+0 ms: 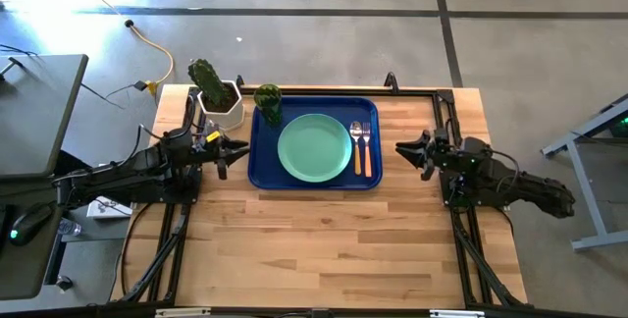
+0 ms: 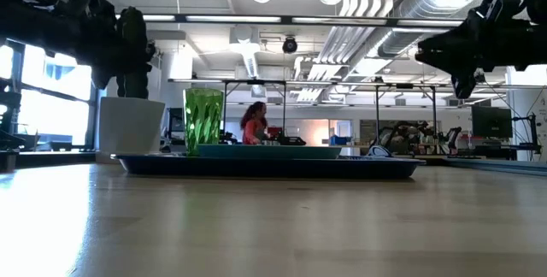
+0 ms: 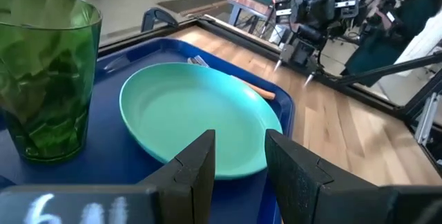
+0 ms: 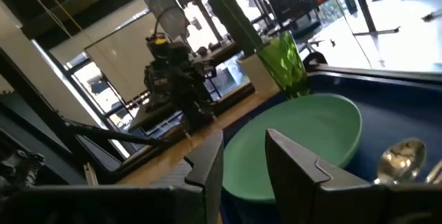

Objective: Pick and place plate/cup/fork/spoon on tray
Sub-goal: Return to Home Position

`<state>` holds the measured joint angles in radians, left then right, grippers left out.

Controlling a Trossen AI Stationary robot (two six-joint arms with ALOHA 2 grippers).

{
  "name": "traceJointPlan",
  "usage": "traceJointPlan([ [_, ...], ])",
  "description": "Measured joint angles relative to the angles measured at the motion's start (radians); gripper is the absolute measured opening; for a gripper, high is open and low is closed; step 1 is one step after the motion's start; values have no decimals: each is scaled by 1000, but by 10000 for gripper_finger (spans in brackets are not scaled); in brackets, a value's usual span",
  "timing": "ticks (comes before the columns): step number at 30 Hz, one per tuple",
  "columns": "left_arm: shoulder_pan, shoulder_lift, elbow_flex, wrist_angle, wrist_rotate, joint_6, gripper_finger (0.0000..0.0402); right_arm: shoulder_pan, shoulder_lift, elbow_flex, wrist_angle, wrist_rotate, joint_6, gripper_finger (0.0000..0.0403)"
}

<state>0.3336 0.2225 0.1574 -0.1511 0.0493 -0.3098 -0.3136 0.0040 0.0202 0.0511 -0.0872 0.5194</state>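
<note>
The dark blue tray (image 1: 263, 171) lies at the table's far middle. On it rest the mint-green plate (image 1: 314, 147), the green cup (image 1: 268, 103) standing upright at the far left corner, and the spoon (image 1: 356, 143) and fork (image 1: 366, 143) side by side right of the plate. My left gripper (image 1: 235, 150) hangs open just left of the tray, above the table. My right gripper (image 1: 404, 150) hangs open just right of the tray. In the left wrist view the cup (image 3: 43, 79) and plate (image 3: 200, 124) lie ahead of the fingers. The right wrist view shows the plate (image 4: 304, 141) and spoon bowl (image 4: 400, 160).
A white hexagonal pot with a cactus (image 1: 218, 97) stands at the table's far left, beside the tray. A black frame runs along the table's far and side edges. Bare wood (image 1: 324, 249) stretches from the tray to the near edge. A person (image 2: 254, 125) shows far behind the table.
</note>
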Motion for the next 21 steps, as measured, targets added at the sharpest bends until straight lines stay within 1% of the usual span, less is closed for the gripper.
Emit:
traceJointPlan([
  [2, 0, 0, 0, 1, 4, 6, 115, 0, 0, -10, -3, 0, 9, 99],
  [8, 0, 0, 0, 17, 103, 7, 115, 0, 2, -10, -9, 0, 26, 99],
  [15, 0, 0, 0, 100, 99, 78, 115, 0, 2, -10, -9, 2, 24, 99],
  [18, 0, 0, 0, 104, 98, 86, 115, 0, 2, -10, -9, 24, 23, 99],
  [21, 0, -1, -40, 179, 98, 73, 115, 0, 2, -10, -9, 34, 23, 99],
])
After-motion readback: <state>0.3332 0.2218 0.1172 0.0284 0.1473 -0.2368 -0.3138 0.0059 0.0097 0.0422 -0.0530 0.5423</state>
